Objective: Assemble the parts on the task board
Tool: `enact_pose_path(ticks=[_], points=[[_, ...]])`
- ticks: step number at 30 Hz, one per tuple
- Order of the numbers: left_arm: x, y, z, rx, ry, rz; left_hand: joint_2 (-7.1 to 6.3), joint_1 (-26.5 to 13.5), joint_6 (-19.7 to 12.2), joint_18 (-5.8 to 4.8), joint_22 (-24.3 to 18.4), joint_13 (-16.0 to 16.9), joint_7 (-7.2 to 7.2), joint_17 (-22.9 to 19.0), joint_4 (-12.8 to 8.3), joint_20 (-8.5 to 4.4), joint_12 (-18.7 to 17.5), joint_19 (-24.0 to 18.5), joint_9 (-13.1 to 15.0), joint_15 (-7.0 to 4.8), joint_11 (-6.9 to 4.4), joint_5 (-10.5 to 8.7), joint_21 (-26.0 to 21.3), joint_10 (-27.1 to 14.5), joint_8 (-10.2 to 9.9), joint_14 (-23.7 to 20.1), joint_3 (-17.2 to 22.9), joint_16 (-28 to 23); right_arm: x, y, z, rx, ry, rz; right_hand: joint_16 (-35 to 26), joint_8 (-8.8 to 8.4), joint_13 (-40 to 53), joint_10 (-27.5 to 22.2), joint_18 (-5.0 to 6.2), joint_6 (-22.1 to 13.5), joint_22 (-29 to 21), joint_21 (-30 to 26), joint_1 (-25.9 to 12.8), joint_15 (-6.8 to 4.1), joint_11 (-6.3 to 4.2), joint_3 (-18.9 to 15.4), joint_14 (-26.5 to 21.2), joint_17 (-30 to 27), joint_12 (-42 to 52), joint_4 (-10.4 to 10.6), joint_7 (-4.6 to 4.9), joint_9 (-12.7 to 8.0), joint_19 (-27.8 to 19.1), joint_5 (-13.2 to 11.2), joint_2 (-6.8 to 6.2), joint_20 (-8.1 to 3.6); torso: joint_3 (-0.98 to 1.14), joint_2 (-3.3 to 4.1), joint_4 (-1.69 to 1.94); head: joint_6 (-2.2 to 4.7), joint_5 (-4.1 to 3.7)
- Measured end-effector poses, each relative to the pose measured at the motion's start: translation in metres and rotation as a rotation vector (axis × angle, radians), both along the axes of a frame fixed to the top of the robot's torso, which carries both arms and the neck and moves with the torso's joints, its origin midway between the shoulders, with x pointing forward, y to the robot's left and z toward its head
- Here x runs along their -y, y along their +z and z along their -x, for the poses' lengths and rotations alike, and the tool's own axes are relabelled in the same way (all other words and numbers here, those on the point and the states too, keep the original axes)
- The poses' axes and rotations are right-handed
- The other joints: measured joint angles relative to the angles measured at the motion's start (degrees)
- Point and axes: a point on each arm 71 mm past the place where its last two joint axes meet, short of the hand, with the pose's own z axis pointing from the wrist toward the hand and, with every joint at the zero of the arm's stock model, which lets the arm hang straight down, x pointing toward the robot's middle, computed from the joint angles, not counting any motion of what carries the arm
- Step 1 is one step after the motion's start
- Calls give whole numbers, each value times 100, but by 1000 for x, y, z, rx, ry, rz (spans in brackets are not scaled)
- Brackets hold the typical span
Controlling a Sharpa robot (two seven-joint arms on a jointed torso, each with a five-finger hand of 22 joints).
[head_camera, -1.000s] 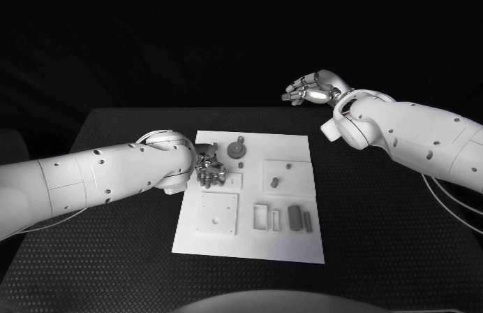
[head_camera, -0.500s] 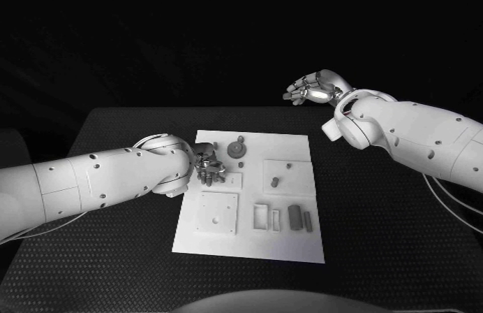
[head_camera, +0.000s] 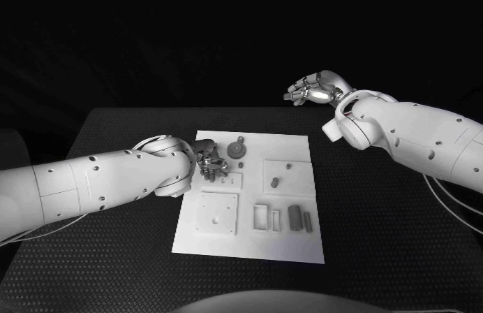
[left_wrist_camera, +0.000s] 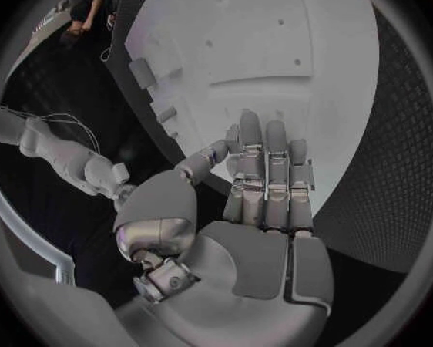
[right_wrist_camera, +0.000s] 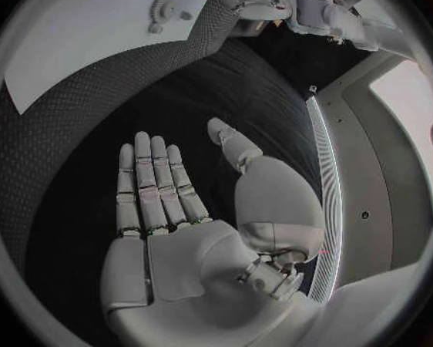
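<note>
The white task board (head_camera: 290,149) lies in the middle of the black table. Grey parts sit on it: a gear (head_camera: 239,149) near the far edge, a short peg (head_camera: 275,182) on a raised rectangular plate, and two bars (head_camera: 295,216) toward the near right. My left hand (head_camera: 209,163) hovers over the board's far left part, beside the gear. In the left wrist view that hand (left_wrist_camera: 265,189) has bent fingers and holds nothing, with the board (left_wrist_camera: 274,54) beyond it. My right hand (head_camera: 314,89) is raised past the table's far edge, and its flat palm (right_wrist_camera: 163,200) is empty.
A raised square plate (head_camera: 218,213) and two narrow slots (head_camera: 261,216) take up the board's near half. Black table (head_camera: 392,215) stretches wide to the right of the board. The right wrist view shows the board (right_wrist_camera: 82,46) and gear (right_wrist_camera: 162,8) far from that hand.
My left hand has crept slightly toward the far side of the board, closer to the gear. The right hand has stayed where it was.
</note>
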Motion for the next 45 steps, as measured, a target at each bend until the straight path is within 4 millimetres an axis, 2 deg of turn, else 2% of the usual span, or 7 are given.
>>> enact_pose_path(ticks=[5, 29, 40, 45], points=[[0, -3, 2, -8, -2, -3, 0, 61, 0, 0, 0, -16, -1, -25, 48, 0, -34, 0, 15, 0, 1, -132, 0, 1, -52, 0, 0, 0, 0, -1, 0, -2, -1, -1, 0, 0, -3, 0, 0, 0, 6, 0, -23, 0, 0, 0, 0, 0, 0, 0, 0, 0, 0, 0, -23, 0, 2, 0, 4, -12, -2], [-1, -11, 12, 40, -17, -24, -1, 106, 22, 1, 0, -15, 19, -35, 85, 0, -34, 0, 32, 0, 11, -157, 23, 11, -79, 0, -8, 23, 4, -2, 1, -6, -6, -1, 0, 0, -20, 0, -1, 0, 12, -21, -22, 0, 0, 0, 0, -4, 0, 0, 0, -5, 0, 0, -23, -1, 2, -2, 2, -16, 23], [-2, -13, 14, 58, -19, -32, -125, 229, 28, 1, 0, -23, 13, -69, 197, -1, -54, 0, 69, -22, 13, -378, 45, 13, -120, 22, 1, 45, 4, -3, 1, -9, -6, -2, 0, 0, -32, 0, 0, 0, 24, -21, -99, 0, 0, 0, 1, -10, 0, 0, 0, -18, 0, 23, -8, -1, 4, 1, 3, -29, 31], [-3, -14, 14, 61, -14, -34, -132, 237, 30, 2, 0, -29, 11, -75, 224, 0, -66, 0, 76, -22, 22, -398, 46, 22, -145, 22, 5, 45, 4, -3, 1, -11, -6, -3, -23, 0, -38, 0, 0, 0, 31, -44, -99, 0, 0, 0, 0, -10, 0, 0, 0, -18, 1, 45, -8, -1, 5, 1, 4, -34, 32]])
